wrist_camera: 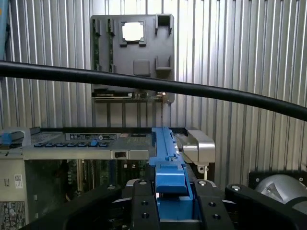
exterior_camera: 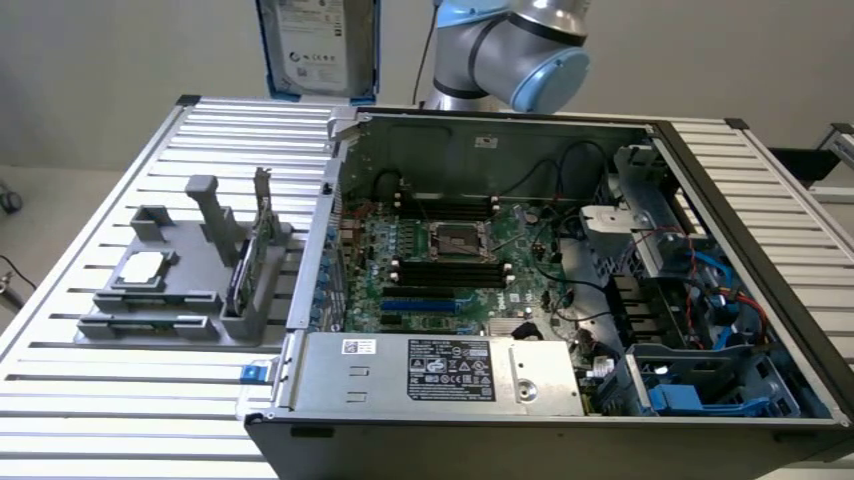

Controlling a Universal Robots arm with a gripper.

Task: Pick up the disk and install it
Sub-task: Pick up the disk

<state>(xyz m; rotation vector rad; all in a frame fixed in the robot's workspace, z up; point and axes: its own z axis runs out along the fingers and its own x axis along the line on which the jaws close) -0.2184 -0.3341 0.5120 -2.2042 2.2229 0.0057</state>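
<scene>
Gripper [wrist_camera: 169, 206] is seen clamped on the disk [wrist_camera: 165, 143], whose blue carrier edge is pinched between the black fingers [wrist_camera: 141, 201]. The disk is held upright in the air above the far corner of the open computer case [exterior_camera: 494, 140], on the exterior view's left.
</scene>
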